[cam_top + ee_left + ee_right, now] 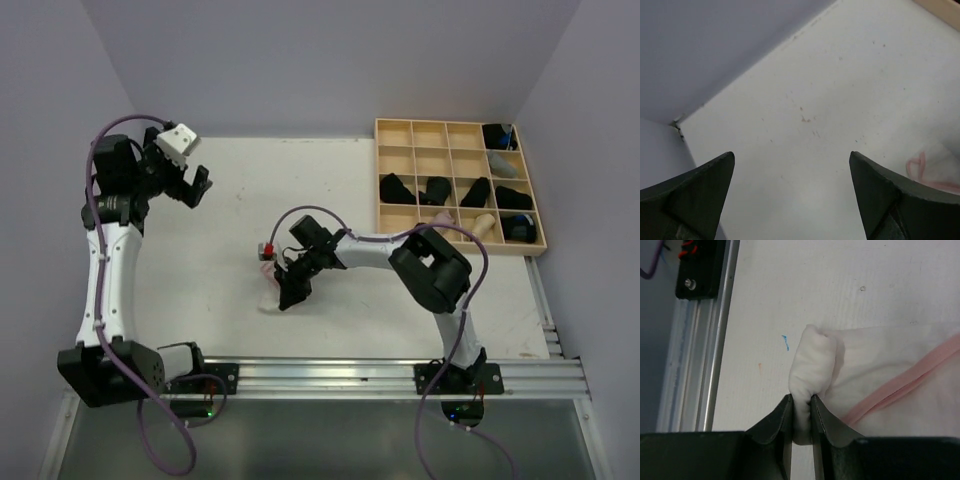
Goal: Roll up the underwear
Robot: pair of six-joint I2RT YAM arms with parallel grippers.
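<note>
No readable text — no labels, brands, numbers.

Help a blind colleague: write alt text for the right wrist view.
The right gripper pinches the rolled end of the whitish, pink-edged underwear on the white table; a metal rail runs along the left.

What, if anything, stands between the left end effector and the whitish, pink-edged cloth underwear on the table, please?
Nothing visible does. Only bare white tabletop lies between the open left end effector and the whitish pink-edged underwear, whose rolled end the right end effector is pinching.
</note>
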